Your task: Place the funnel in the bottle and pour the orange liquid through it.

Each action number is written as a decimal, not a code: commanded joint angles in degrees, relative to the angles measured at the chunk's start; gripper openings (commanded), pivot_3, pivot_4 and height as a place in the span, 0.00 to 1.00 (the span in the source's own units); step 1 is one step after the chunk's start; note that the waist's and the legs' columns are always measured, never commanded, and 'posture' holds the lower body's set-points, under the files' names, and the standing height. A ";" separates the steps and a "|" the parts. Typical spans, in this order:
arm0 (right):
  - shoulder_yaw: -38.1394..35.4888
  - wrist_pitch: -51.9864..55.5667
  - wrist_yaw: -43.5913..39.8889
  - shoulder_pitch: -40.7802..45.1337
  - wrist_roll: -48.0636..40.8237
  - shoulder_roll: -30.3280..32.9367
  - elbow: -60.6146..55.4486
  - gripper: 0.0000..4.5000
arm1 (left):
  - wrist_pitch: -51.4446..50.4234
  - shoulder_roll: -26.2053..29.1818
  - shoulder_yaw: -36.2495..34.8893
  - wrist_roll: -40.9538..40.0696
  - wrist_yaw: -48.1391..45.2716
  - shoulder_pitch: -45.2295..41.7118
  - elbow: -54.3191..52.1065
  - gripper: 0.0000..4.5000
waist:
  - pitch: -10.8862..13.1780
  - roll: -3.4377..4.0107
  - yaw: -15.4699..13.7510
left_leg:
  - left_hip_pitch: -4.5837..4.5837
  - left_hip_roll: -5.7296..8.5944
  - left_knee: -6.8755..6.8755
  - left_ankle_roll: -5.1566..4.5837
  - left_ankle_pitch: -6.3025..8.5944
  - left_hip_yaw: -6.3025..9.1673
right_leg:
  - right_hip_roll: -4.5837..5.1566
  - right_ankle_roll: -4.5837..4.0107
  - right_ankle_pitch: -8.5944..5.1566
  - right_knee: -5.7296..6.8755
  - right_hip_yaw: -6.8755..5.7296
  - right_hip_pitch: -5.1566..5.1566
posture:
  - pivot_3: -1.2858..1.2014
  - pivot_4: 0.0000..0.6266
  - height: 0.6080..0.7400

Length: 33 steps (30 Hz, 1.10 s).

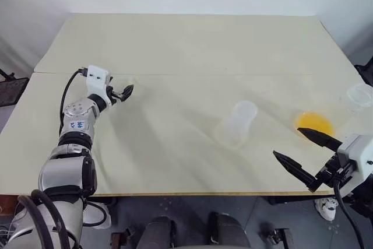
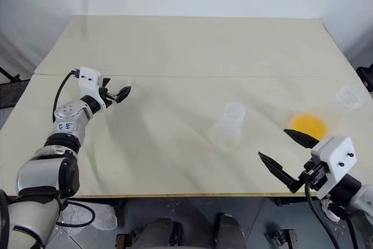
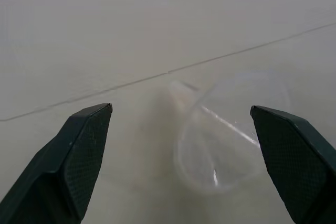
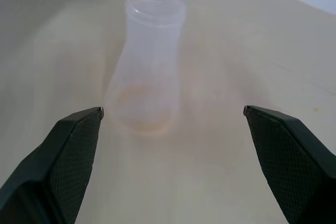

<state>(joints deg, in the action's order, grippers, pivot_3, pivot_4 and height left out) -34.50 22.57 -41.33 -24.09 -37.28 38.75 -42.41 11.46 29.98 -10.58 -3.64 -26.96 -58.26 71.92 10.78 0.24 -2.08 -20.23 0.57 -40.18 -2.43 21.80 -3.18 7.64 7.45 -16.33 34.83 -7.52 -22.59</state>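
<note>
The funnel, small and clear, lies on its side on the table just ahead of my left gripper, which is open with the funnel's rim between the lines of its fingers and not touched. The bottle, a clear conical flask, stands upright at mid-table; the right wrist view shows the bottle ahead of my open right gripper, with a gap between them. The orange liquid is a bright pool in a clear vessel just beyond the right gripper's fingertips.
The cream table has a seam running across it behind the left gripper. A clear round rim sits close to the table's right edge, behind the orange pool. The table's front edge is near the right gripper.
</note>
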 commanded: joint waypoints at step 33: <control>-3.46 -1.46 -0.74 -0.74 -0.62 -0.54 -1.14 1.00 | -18.67 -10.03 6.76 -9.44 -51.37 -14.41 -21.86 0.01 | 0.02 -0.04 0.54 | -0.11 0.22 -0.06 -0.03 -0.02 -0.45 | -0.01 0.03 0.01 -0.06 -0.02 0.00 | 0.52 0.24 1.00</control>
<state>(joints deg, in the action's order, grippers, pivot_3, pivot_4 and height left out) -36.15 22.39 -41.65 -24.74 -37.14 37.65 -42.74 -5.34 20.20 -4.72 -11.58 -75.98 -71.80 52.64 10.80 0.19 -1.55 -20.31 0.78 -40.23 -2.47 21.78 -3.63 7.63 7.48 -16.32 34.78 -7.53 -22.59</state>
